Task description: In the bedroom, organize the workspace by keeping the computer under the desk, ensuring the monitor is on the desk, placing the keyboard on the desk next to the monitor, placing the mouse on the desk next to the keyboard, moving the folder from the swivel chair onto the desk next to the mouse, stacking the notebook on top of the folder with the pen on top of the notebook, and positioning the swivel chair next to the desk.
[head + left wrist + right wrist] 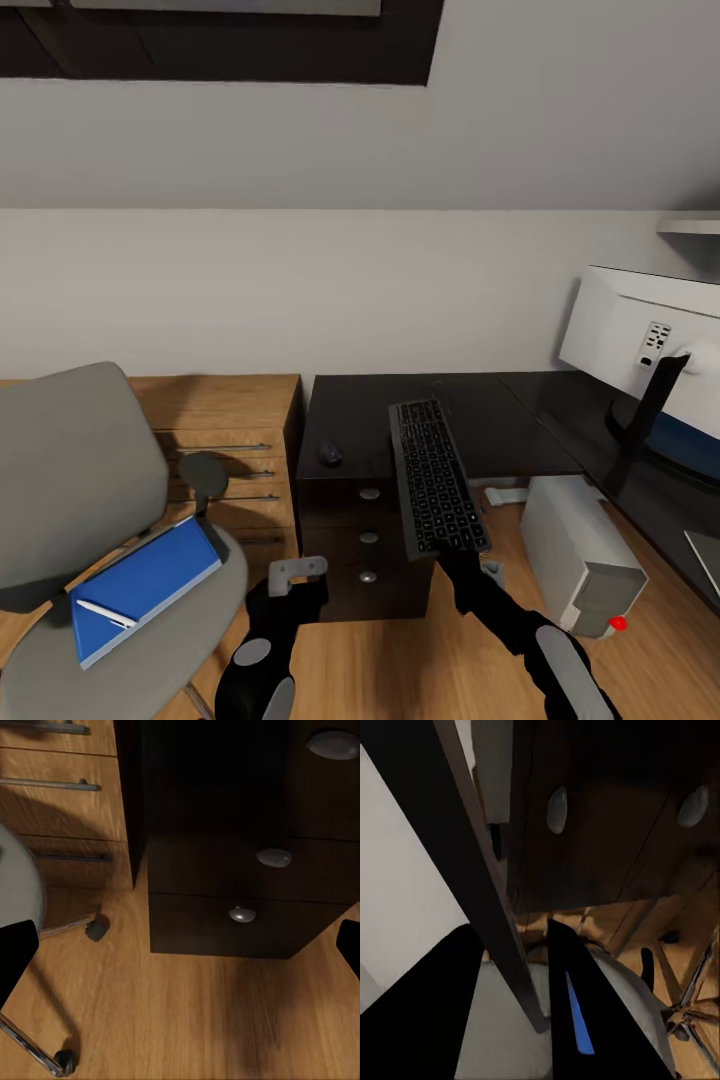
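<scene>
My right gripper (457,560) is shut on the near end of the keyboard (433,476), which hangs tilted over the black desk (500,420). In the right wrist view the keyboard's edge (484,877) runs between the dark fingers (585,1005). The black mouse (330,453) lies on the desk left of the keyboard. My left gripper (297,574) stands open and empty before the desk drawers (242,914). On the swivel chair (70,470) seat lies the blue folder (145,585) with the pen (105,613) on it. The monitor (640,335) stands at the right, white back showing. The computer (580,550) stands on the floor beside the drawers.
A light wooden drawer unit (225,440) stands between the chair and the desk. The chair's chrome base and a castor (96,928) are close to my left gripper. A thin grey flat thing (705,555) lies on the desk's right wing. The wall runs behind the desk.
</scene>
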Controlling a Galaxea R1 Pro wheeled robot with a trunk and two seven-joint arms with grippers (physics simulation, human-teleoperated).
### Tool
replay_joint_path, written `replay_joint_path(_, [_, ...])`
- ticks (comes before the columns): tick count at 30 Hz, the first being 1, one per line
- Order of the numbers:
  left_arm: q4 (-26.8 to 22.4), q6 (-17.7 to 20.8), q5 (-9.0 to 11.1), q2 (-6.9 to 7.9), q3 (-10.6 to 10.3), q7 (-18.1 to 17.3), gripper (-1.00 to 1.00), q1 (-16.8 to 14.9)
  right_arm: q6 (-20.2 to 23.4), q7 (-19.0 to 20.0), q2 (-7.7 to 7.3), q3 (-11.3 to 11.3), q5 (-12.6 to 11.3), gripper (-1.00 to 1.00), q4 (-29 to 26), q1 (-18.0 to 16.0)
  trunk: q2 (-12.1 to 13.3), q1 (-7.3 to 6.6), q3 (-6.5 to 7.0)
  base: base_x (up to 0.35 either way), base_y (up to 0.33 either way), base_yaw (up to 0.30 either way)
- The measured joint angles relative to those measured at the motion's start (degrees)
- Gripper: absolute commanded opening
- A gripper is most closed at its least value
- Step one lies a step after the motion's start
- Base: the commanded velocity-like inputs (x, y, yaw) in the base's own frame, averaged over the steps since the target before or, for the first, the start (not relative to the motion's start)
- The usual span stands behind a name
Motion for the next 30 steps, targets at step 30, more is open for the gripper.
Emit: replay_joint_path(30, [-0.07, 0.0, -0.02, -0.01, -0.2, 0.09, 1.0, 0.01, 6.18, -11.32, 1.84, -0.65, -24.86, -1.0, 13.32, -13.47, 0.0, 0.0, 0.01, 0.0, 0.0, 0.0])
